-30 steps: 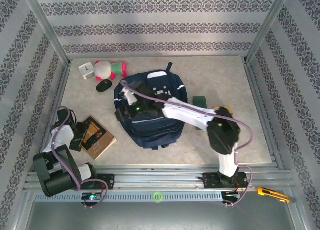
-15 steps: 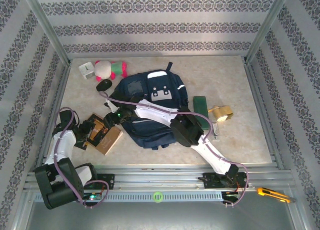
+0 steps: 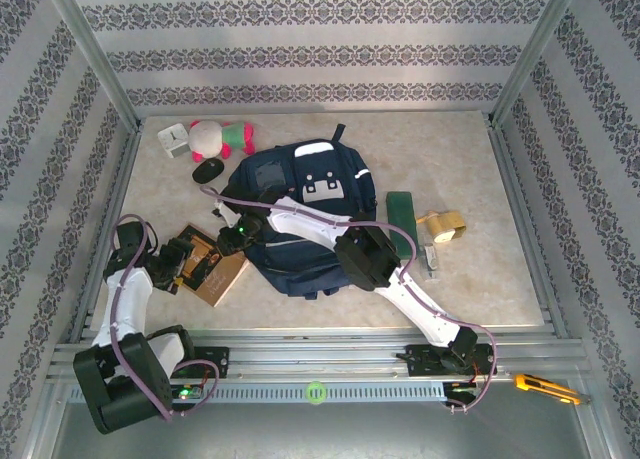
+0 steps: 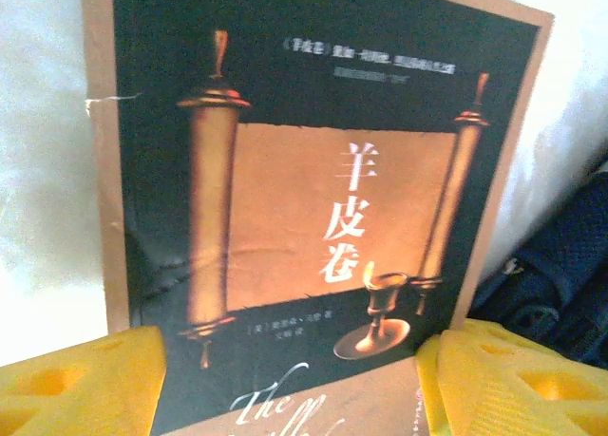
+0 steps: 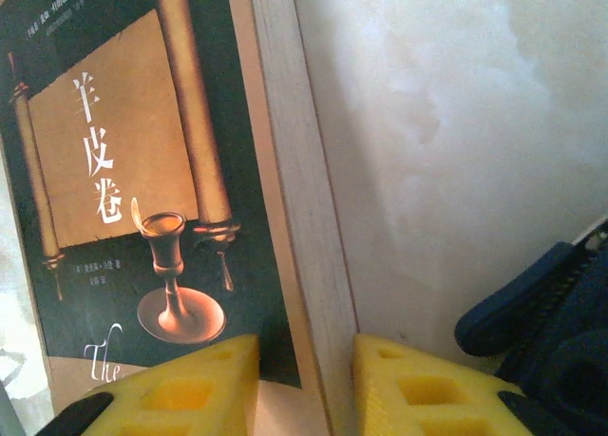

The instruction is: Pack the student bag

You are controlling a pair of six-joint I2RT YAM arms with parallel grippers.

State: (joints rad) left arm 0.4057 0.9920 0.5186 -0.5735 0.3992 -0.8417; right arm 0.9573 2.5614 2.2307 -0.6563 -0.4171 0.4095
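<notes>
**Beside the bag's left flank, both arms meet over a book**

At the centre of the overhead frame lies the student bag (image 3: 303, 262), flat on the desk (image 3: 470, 159), front patches up, its long axis running from the top of the frame toward the bottom. Just left of its lower corner sits a dark-covered book (image 3: 222, 275), close to the fabric.

The left end effector (image 3: 188, 262) hovers at the book's left side. In its wrist view the left end effector (image 4: 290, 346) is spread wide, released, with the cover (image 4: 323, 218) between the fingers and the navy bag (image 4: 570, 265) at the right edge. The right end effector (image 3: 232, 241) comes at the book from the bag side. Its wrist view shows the right end effector (image 5: 306, 346) narrowly parted astride the book's (image 5: 114, 189) right edge. Whether it pinches that edge cannot be told.

For packing, the bag lies to the right of both end effectors in the overhead frame. The right arm is nearer, but it stretches across the bag's front, so it probably blocks the way in. No open pocket can be made out.

A plush toy (image 3: 222, 136), a white clock (image 3: 173, 137) and a black mouse (image 3: 207, 169) sit at upper left. A green case (image 3: 402, 214) and a tape roll (image 3: 445, 225) lie to the right.
</notes>
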